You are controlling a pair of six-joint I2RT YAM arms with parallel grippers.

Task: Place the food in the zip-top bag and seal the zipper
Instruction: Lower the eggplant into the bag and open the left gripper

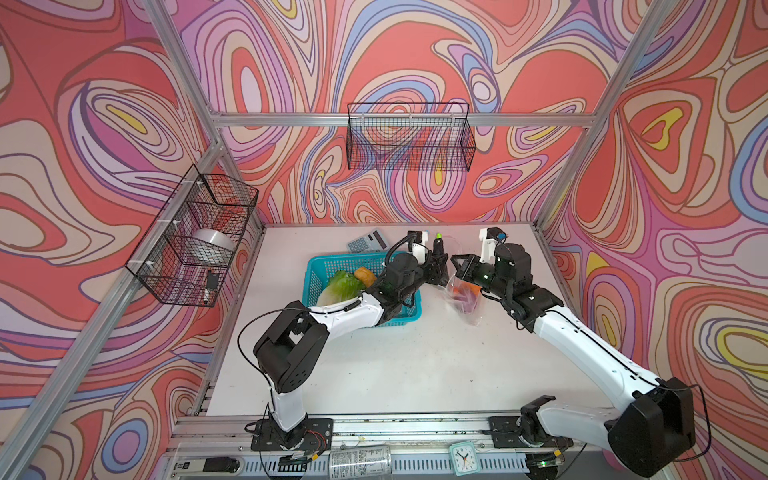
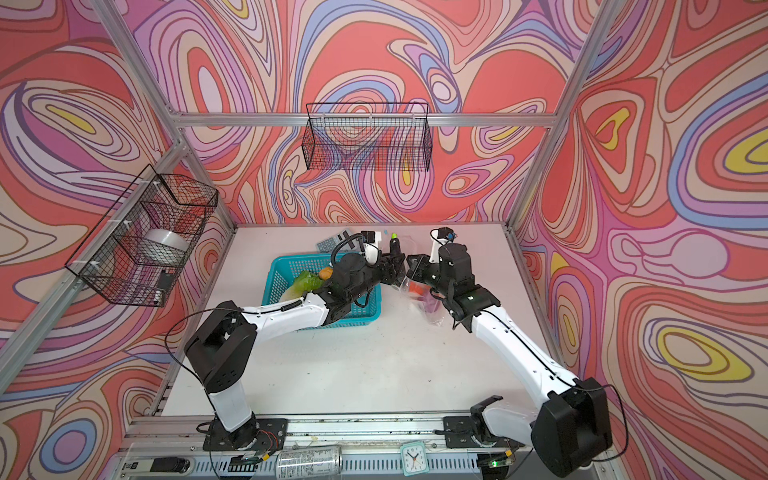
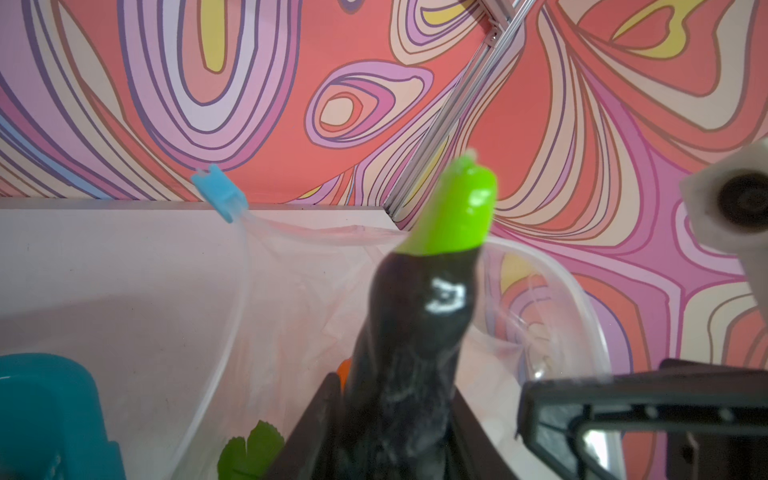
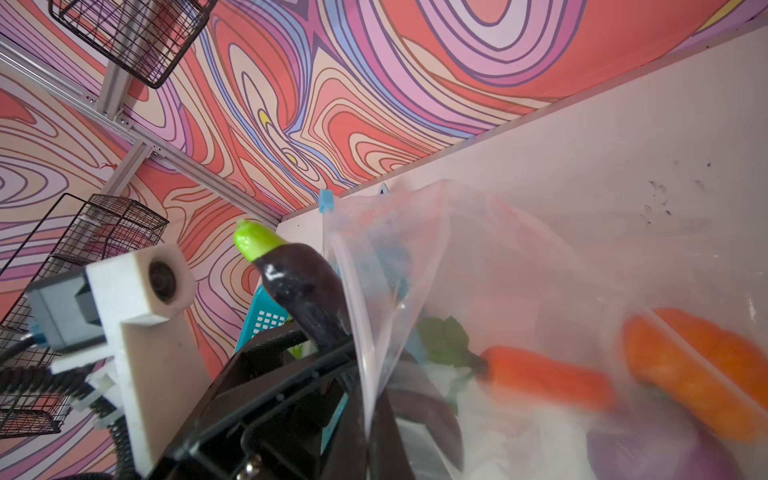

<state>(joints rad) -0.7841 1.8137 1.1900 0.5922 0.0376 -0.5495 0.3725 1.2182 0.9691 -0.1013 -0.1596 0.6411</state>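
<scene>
- eggplant (image 3: 419,332) standing up like that, why?
- so it can go down into the zip-top bag (image 1: 465,305) fat end first. its long side runs up and down and leans a little. the green tip points up toward the back wall. the dark end is down between the left fingers (image 3: 309,436), right at the bag's mouth.
- are they squeezing it?
- it sits between them, but i cannot tell if they grip it tight or are loose.
- and the right fingers (image 1: 459,262)?
- closed on the bag's rim. they hold it up so the mouth makes a round open hole. the blue slider (image 3: 219,192) is at one end of the zipper (image 3: 246,266), so i think nothing is zipped yet.
- where is the bag?
- near the back edge of the surface (image 1: 415,365), just beside the teal basket (image 1: 316,274). a carrot (image 4: 540,374) is inside already. the cabbage (image 1: 343,284) waits in the basket.
</scene>
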